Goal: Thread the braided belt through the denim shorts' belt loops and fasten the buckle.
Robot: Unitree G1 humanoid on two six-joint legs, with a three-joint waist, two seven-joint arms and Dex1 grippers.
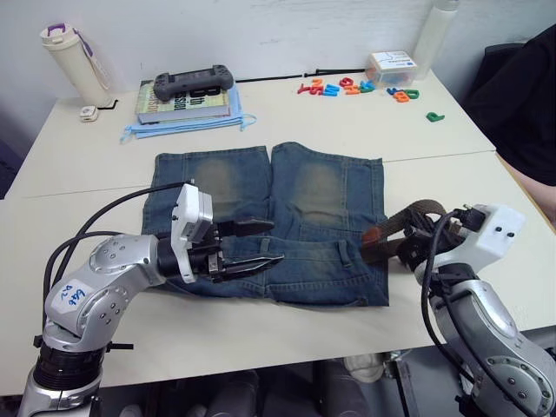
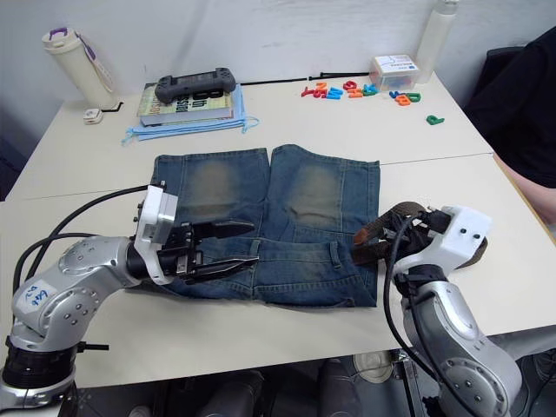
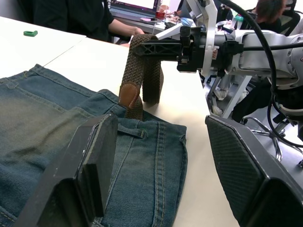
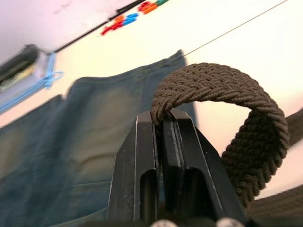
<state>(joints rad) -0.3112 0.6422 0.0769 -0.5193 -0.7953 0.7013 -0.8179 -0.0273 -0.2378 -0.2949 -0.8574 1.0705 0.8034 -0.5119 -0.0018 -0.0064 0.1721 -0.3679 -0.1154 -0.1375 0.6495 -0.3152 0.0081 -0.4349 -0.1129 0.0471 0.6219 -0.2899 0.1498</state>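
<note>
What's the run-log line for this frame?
left gripper: open, over denim shorts waistband | right gripper: shut on braided belt, folded, tan leather end at waistband edge | belt loops: unthreaded | buckle: unseen

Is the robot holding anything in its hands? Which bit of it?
Yes. The right gripper pinches the braided belt on its woven part, at a bend near the tan end. The left gripper is open and holds nothing.

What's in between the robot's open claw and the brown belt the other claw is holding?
Just denim shorts. In the left eye view, the waistband stretches from the left gripper to the braided belt, pinched in the right gripper.
</note>
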